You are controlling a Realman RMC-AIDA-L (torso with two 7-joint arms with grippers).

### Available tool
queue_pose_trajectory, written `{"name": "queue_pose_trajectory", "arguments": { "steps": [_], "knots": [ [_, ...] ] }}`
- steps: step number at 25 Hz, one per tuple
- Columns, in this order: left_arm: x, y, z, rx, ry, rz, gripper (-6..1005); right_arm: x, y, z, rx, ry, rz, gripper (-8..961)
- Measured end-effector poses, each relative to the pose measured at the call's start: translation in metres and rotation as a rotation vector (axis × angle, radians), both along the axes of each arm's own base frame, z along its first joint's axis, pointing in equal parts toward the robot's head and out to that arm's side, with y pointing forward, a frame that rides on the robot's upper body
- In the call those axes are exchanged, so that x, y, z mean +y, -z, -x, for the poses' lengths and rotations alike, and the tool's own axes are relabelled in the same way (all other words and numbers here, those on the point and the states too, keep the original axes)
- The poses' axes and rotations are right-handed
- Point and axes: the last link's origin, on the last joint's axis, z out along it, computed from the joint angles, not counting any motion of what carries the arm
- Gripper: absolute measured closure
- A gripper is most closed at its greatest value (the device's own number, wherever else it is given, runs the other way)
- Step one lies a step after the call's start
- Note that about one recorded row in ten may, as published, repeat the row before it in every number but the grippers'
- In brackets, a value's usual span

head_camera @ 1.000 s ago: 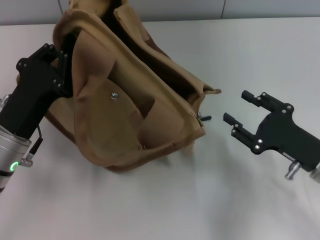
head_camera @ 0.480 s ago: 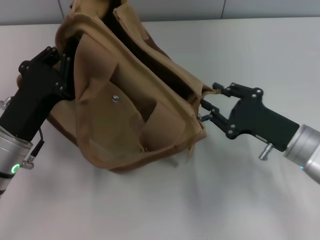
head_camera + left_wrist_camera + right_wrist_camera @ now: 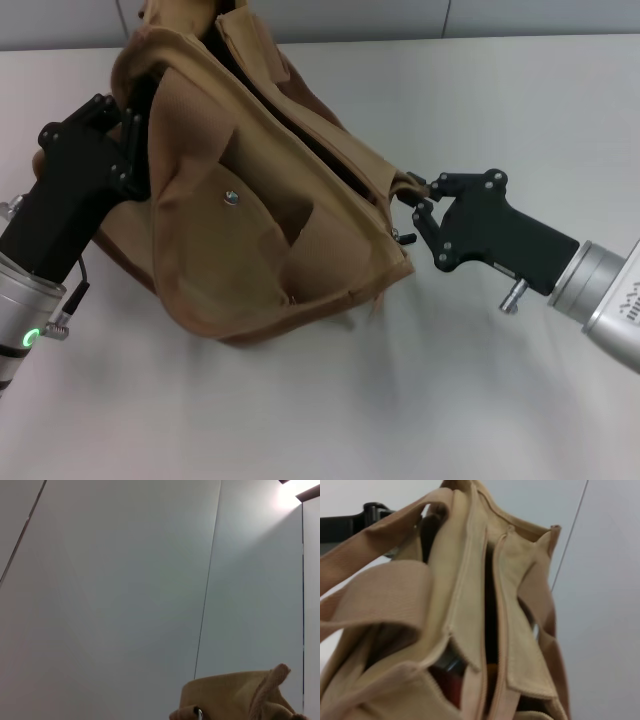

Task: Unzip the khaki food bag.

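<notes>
Flanking one khaki food bag (image 3: 250, 200), two grippers

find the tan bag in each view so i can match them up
Head view: tan bag left of centre on the table, left gripper at one end, right gripper at the other.
Left wrist view: only a tan corner at the lower edge.
Right wrist view: fills the frame, top seam gaping.
Shared landmark: the bag's strap handles.

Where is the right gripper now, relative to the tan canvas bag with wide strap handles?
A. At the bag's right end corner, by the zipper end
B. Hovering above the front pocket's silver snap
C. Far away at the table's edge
A: in the head view, the right gripper sits against the right end corner of the tan canvas bag, where the zipper line ends; the left gripper is at the opposite side.
</notes>
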Motion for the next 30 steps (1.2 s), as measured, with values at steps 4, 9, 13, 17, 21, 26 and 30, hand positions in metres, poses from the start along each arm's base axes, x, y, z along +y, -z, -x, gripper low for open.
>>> {"name": "queue_pose_trajectory", "arguments": {
  "steps": [4, 9, 13, 17, 21, 26, 30],
  "knots": [
    [0.000, -0.001, 0.000, -0.034, -0.004, 0.030, 874, 0.012, -0.008, 0.007, 0.083, 0.044, -0.018, 842],
    [-0.003, 0.002, 0.002, -0.052, -0.005, 0.083, 862, 0.048, -0.033, 0.023, 0.250, 0.131, 0.002, 900],
    [-0.003, 0.011, 0.007, -0.031, -0.025, 0.191, 852, 0.067, -0.050, 0.043, 0.391, 0.134, 0.010, 897],
    [-0.002, 0.017, 0.011, -0.013, -0.048, 0.248, 842, 0.074, -0.055, 0.050, 0.447, 0.138, 0.004, 894],
    [-0.003, 0.017, 0.014, -0.031, -0.058, 0.293, 832, 0.075, -0.056, 0.051, 0.485, 0.158, 0.005, 891],
    [-0.004, 0.007, 0.019, -0.017, -0.033, 0.305, 783, 0.065, -0.058, 0.042, 0.526, 0.174, 0.007, 832],
    [-0.012, -0.012, 0.023, -0.007, 0.022, 0.268, 627, 0.046, -0.076, 0.027, 0.621, 0.166, 0.035, 754]
  ]
}}
